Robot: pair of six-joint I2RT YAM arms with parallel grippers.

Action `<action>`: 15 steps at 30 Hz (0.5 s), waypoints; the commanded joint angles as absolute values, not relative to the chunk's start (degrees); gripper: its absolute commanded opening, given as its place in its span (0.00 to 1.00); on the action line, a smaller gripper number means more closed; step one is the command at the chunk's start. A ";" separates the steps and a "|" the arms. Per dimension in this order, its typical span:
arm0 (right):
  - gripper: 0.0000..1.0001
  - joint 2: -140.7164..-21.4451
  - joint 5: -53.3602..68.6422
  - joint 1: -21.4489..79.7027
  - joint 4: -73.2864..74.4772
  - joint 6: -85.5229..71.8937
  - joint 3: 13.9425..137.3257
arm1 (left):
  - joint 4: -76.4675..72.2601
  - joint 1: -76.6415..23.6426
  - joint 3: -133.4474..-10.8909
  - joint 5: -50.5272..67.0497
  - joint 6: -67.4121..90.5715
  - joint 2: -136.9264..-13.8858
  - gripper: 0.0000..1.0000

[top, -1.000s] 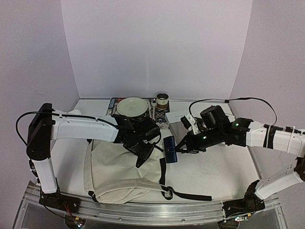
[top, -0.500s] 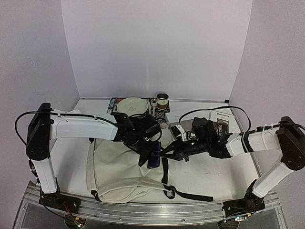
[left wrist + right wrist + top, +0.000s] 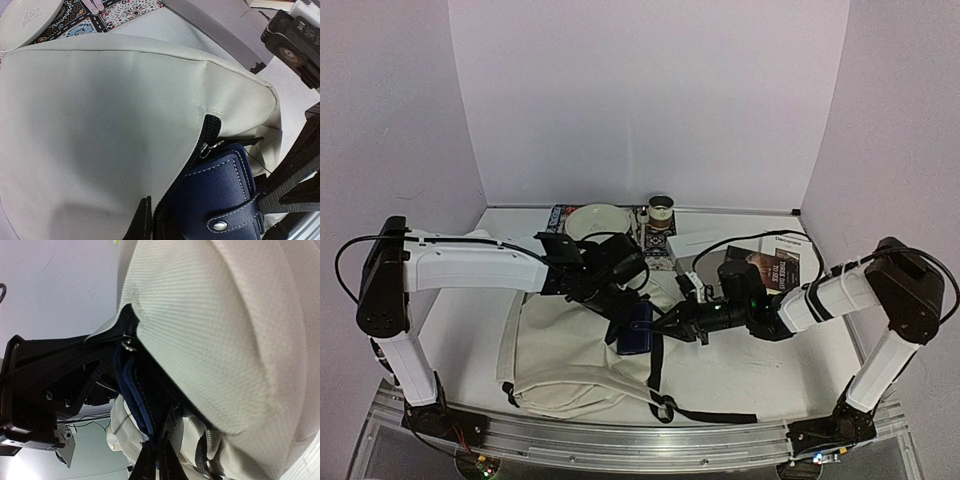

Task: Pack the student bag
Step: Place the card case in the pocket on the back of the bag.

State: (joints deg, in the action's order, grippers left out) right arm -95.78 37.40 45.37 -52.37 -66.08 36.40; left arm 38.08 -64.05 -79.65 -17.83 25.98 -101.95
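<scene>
White left arm (image 3: 470, 268), white right arm (image 3: 825, 293), black joints (image 3: 380, 290) (wrists too), black cables (image 3: 350, 246)

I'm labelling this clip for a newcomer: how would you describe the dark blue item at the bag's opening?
Start at the big cream student bag lying flat in the middle, then follow its right edge to the open black zip. Wedged there is the navy case, the only dark blue thing, with white stitching and a snap tab.
</scene>
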 commanded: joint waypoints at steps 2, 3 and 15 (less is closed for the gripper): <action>0.06 -99.20 34.92 44.74 -52.33 -66.74 37.34 | 30.84 -64.26 -79.44 -15.52 27.40 -98.43 0.00; 0.09 -99.57 34.77 44.74 -51.57 -66.48 37.88 | 30.66 -64.28 -79.22 -15.42 27.67 -98.54 0.00; 0.33 -90.40 26.70 44.92 -28.91 -53.80 41.36 | 29.37 -64.26 -79.54 -16.19 29.74 -103.22 0.00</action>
